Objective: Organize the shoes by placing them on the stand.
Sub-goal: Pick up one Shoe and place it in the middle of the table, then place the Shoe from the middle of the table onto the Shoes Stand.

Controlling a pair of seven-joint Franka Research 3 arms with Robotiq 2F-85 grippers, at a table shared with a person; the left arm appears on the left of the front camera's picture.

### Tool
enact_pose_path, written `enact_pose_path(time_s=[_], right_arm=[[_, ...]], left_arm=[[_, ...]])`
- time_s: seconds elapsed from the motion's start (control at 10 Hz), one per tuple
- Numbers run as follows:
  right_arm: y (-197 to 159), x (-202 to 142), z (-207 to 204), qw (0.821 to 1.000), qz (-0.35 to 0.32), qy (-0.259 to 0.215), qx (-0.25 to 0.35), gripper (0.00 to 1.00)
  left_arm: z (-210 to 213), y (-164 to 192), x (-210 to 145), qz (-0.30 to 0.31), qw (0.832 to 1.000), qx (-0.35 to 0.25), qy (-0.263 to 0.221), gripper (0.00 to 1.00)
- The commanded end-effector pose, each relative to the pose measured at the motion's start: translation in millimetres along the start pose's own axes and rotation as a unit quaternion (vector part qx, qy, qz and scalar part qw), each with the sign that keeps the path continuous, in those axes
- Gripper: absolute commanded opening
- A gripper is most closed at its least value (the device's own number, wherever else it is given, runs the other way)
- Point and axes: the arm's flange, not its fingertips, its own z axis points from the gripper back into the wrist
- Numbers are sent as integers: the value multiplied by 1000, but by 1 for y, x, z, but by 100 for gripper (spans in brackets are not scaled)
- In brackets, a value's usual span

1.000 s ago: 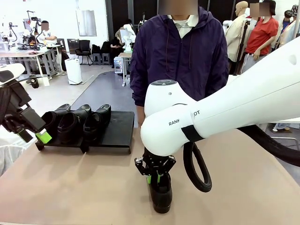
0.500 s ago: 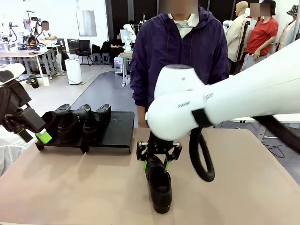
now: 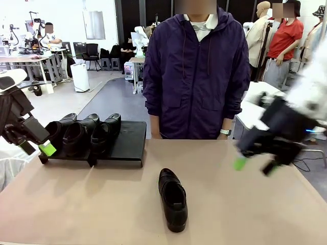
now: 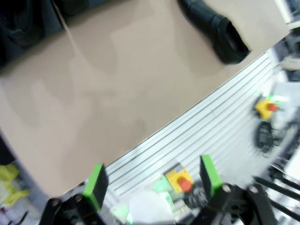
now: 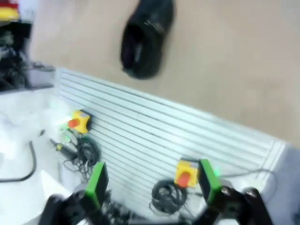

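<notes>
One shoe [image 3: 172, 199] lies alone mid-table, heel toward me, free of any grip and well apart from the stand [image 3: 127, 143]. Three shoes [image 3: 82, 133] fill the stand's left part; its right part is bare, which I judge is kept for the loose one. My right gripper [image 3: 254, 162] and left gripper [image 3: 40, 149] hang released, empty.

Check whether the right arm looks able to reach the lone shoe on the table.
Probably yes: the right pincer is open and empty, the shoe lies alone on bare table, nothing between them.
</notes>
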Motion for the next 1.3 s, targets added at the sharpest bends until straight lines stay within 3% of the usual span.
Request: enact_pose_path(time_s=[0.0, 0.1, 0.2, 0.3, 0.4, 1.2], right_arm=[[-50, -34, 18, 999, -20, -35, 1, 100], [-65, -45, 18, 999, -10, -47, -2, 100], [-70, -43, 11, 997, -39, -71, 0, 100], [-65, -29, 0, 993, -78, -84, -35, 100], [-58, -33, 52, 998, -38, -53, 2, 100], [-58, -33, 52, 998, -38, -53, 2, 100]], left_arm=[[1, -2, 0, 3, 1000, -9, -3, 100], [1, -2, 0, 3, 1000, -9, -3, 100], [1, -2, 0, 3, 1000, -9, -3, 100], [1, -2, 0, 3, 1000, -9, -3, 100], [1, -2, 0, 3, 1000, -9, -3, 100], [1, -2, 0, 3, 1000, -9, -3, 100]])
